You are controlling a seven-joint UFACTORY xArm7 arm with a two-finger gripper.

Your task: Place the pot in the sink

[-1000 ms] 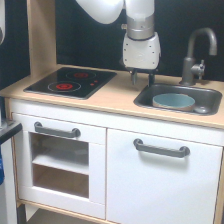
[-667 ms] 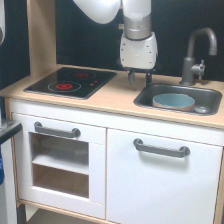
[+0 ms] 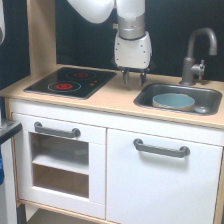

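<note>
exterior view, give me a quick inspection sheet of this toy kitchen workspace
surface: pale wooden counter, with a black stovetop on the exterior view's left.
job's things: pot sits inside the sink, upright.
clutter: nothing seen on the counter.
grippers: gripper hangs above the counter between stovetop and sink, holding nothing, fingers apart, clear of the pot.
cables: nothing seen.
surroundings: grey faucet behind the sink; white cabinet doors with grey handles below; dark back wall.
</note>
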